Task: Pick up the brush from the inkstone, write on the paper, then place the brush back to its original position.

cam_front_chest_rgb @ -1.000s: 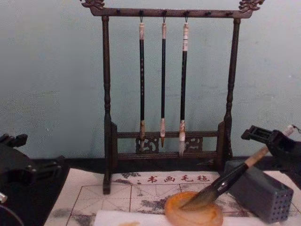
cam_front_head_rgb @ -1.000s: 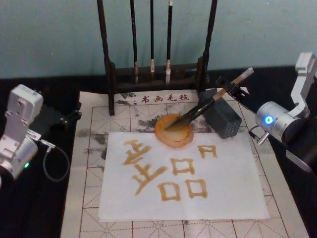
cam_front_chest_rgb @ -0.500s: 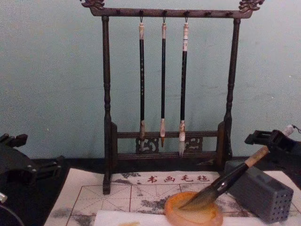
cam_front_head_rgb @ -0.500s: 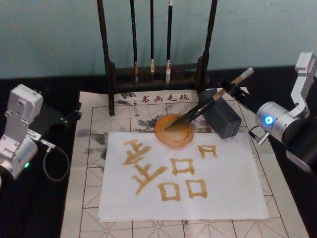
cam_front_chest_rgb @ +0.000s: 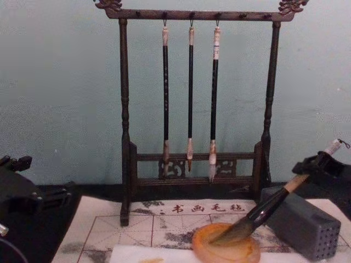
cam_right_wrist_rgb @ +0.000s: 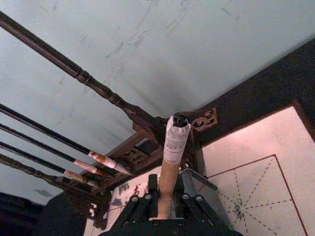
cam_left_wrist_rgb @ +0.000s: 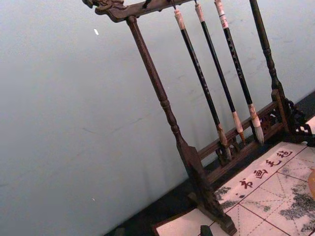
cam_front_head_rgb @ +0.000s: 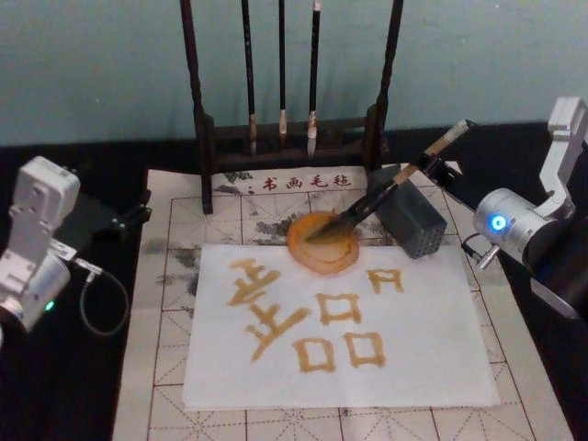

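Your thick, tan-handled calligraphy brush [cam_front_head_rgb: 372,200] leans with its dark tuft in the round orange translucent inkstone [cam_front_head_rgb: 317,264]. Its handle slants up over the grey perforated block [cam_front_head_rgb: 415,225] just beside the dish. The right end effector [cam_front_head_rgb: 426,166] pinches the upper handle, and the left end effector [cam_front_head_rgb: 129,216] sits at the beige gridded felt's [cam_front_head_rgb: 175,303] left edge, apart from the white paper [cam_front_head_rgb: 432,354].

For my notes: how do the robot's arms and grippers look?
Silver-grey arms: the left arm has a green light and looping grey cable, the right arm a blue light. The left gripper and right gripper are black.
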You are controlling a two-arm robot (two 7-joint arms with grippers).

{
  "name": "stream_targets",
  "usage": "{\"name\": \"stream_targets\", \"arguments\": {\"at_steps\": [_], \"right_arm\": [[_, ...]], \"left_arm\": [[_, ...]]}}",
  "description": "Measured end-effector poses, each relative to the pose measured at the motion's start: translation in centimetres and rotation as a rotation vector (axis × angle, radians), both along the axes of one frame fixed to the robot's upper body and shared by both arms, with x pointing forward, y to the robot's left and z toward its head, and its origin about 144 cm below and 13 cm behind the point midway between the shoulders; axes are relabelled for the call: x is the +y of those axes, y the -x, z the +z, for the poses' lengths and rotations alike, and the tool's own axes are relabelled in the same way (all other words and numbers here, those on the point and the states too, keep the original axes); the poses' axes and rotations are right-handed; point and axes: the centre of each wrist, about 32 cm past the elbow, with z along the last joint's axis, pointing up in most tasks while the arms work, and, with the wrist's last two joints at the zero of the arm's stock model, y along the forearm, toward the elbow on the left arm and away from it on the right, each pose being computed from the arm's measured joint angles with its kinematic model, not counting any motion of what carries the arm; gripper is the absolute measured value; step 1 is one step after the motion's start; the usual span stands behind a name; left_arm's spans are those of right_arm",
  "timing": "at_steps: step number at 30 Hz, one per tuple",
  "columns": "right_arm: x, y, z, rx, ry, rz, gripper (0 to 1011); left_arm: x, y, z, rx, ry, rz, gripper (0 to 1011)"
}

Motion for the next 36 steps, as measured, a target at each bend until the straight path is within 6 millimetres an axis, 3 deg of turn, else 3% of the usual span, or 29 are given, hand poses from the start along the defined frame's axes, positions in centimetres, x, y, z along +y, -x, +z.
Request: {"name": "stream_targets", "arguments": {"at_steps": [23, 36], "right_arm": [[0.0, 0.01, -0.02, -0.001, 0.002, 0.0, 198], [0.36, 0.19, 0.94, -0.111, 0.041, 0.03, 198]], "left_arm": [[0.0, 0.0, 0.0, 0.0, 0.0, 0.0, 1001], [0.0, 0.0, 0.0, 0.0, 0.0, 0.0, 1001]]}}
